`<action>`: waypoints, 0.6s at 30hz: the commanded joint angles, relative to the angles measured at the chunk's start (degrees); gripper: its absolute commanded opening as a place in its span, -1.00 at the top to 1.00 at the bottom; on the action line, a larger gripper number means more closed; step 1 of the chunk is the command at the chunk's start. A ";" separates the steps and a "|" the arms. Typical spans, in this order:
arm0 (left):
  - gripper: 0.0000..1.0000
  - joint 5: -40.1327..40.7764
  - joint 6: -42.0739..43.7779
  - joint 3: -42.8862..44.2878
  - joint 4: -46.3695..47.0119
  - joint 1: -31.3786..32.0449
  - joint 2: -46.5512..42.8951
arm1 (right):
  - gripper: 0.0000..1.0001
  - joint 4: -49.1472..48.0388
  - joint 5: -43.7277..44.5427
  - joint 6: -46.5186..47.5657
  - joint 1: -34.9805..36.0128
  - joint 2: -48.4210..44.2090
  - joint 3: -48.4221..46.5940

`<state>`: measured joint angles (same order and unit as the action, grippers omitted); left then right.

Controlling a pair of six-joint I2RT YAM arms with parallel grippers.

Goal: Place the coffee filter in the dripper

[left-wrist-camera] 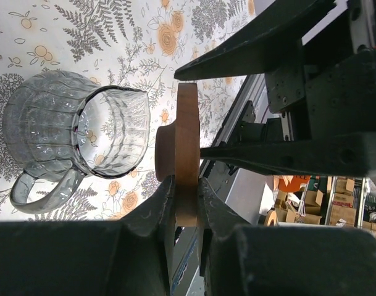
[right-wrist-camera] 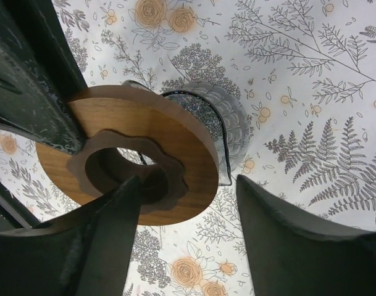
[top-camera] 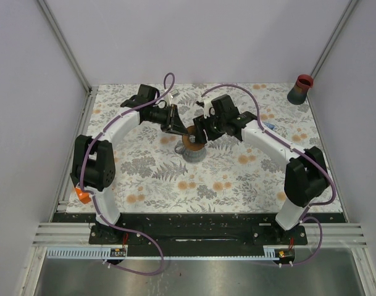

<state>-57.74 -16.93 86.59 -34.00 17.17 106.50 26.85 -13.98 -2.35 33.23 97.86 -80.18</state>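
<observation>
Pinching the ring (left-wrist-camera: 188, 123) edgewise, the left gripper (left-wrist-camera: 184, 185) holds it near the dripper (left-wrist-camera: 45, 123). The right gripper (right-wrist-camera: 188, 185) is spread beside the ring. Probably still preparation: the ring is likely the filter, so pass it to the right gripper next.

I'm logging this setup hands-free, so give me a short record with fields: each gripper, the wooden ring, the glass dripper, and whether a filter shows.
left gripper: shut on the wooden ring, pinching its rim
right gripper: open, fingers alongside the ring, not clamping it
glass dripper: on the table, close behind the ring
coffee filter: likely the wooden ring in the left gripper
cup: far right corner
</observation>
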 commanded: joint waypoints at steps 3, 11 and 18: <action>1.00 -5.37 -0.83 -0.19 2.80 -0.21 -0.68 | 0.03 -1.10 -0.87 0.51 -0.10 1.54 -3.84; 0.06 14.01 8.65 7.70 -9.57 -0.38 -0.59 | 1.00 3.90 2.72 1.73 -0.10 3.12 -7.79; -0.74 28.81 11.83 12.82 -12.23 -2.57 -3.75 | 1.00 20.67 5.62 5.34 0.25 11.55 -19.38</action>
<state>-39.83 -8.19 96.23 -44.10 16.47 106.61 37.43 -11.27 0.21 32.91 105.60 -92.07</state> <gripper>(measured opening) 0.852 0.385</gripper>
